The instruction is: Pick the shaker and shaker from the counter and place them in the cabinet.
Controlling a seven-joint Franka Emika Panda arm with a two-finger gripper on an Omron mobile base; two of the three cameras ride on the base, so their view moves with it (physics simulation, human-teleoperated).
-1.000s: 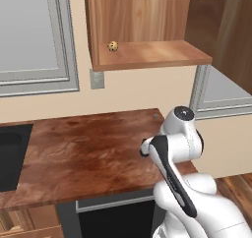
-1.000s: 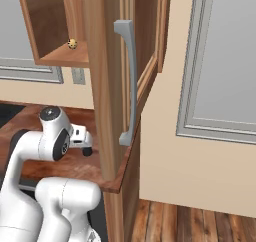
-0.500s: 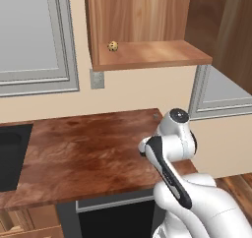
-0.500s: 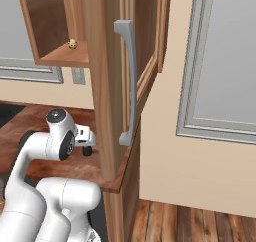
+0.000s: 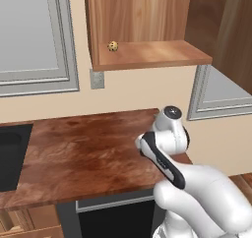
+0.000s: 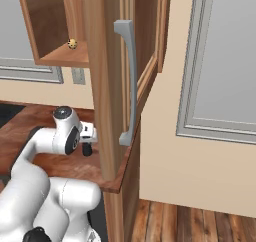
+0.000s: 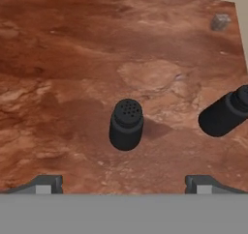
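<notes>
In the hand view a small black shaker (image 7: 126, 124) stands upright on the reddish-brown counter (image 7: 72, 59), its holed top facing the camera. It sits centred above my open gripper (image 7: 124, 184), clear of both fingertips (image 7: 46, 183). The other black shaker (image 7: 224, 114) shows slanted at the right edge, partly cut off. In the right base view the gripper (image 6: 88, 147) hangs low over the counter beside the cabinet door. The wooden cabinet (image 5: 152, 55) is open above, with a small speckled ball on its shelf.
A tiny tan speckled ball (image 5: 112, 45) lies at the left of the cabinet shelf. The open cabinet door with a grey handle (image 6: 127, 81) stands just right of the arm. A dark sink (image 5: 10, 153) is at the counter's left. A wall outlet (image 5: 97, 78) is below the cabinet.
The wrist has shifted slightly left over the counter. The jaws have stayed open, and the base has not moved.
</notes>
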